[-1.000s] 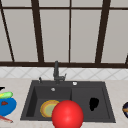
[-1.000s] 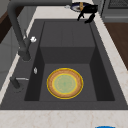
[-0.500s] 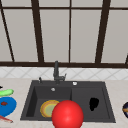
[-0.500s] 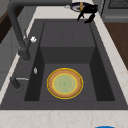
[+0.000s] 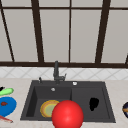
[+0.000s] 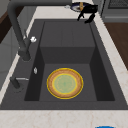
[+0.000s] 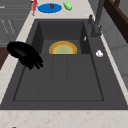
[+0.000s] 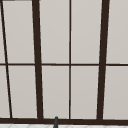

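Observation:
My right hand [image 5: 93,103] hangs over the shallow right half of the dark sink [image 5: 105,117], fingers relaxed and pointing down, holding nothing. In the right side view this hand [image 7: 25,55] floats by the sink's front rim, and in the left side view it [image 6: 87,11] is at the far end. A yellow-rimmed plate [image 5: 48,108] with a green centre lies flat in the deep left basin, also visible as the plate [image 6: 65,83] from the left and the plate [image 7: 63,48] from the right. A big red ball [image 5: 67,115] fills the front foreground.
A dark faucet [image 5: 56,72] stands behind the sink. On the left counter lie a blue plate [image 5: 6,105], a green item [image 5: 6,91] and a red utensil [image 5: 5,118]. A dark bowl [image 5: 125,109] sits on the right counter, close to the hand.

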Controlling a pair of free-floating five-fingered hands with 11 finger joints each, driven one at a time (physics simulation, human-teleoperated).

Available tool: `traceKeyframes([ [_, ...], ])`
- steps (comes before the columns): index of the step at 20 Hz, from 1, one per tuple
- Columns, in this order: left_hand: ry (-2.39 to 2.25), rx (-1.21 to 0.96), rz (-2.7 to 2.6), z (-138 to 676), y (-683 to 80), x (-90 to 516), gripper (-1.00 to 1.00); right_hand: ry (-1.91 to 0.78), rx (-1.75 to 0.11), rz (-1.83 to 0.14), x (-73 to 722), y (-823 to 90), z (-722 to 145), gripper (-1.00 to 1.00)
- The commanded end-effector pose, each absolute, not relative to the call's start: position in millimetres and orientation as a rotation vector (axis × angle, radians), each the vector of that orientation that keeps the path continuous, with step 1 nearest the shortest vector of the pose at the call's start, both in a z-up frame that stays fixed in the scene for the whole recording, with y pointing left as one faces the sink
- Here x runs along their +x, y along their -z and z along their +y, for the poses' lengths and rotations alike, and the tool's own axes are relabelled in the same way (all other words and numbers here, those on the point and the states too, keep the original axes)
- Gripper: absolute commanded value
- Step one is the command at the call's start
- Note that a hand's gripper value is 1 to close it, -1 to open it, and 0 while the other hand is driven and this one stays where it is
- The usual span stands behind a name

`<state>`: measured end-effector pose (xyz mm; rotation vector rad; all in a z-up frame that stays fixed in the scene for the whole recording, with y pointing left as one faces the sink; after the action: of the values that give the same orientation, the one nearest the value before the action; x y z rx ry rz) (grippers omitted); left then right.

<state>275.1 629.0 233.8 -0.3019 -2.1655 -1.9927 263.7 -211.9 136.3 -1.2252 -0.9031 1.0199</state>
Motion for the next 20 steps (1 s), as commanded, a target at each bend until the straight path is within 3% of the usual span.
traceKeyframes([
  [1, 1.961, -0.369, -2.125, 617.3, -222.8, 272.3, -1.00, -1.020, -1.225, -0.903, 263.7, -136.3, -211.9, 0.00],
  [20, 1.848, -0.594, -1.910, 600.8, -176.1, 295.0, -1.00, -1.020, -1.225, -0.903, 263.7, -136.3, -211.9, 0.00],
])
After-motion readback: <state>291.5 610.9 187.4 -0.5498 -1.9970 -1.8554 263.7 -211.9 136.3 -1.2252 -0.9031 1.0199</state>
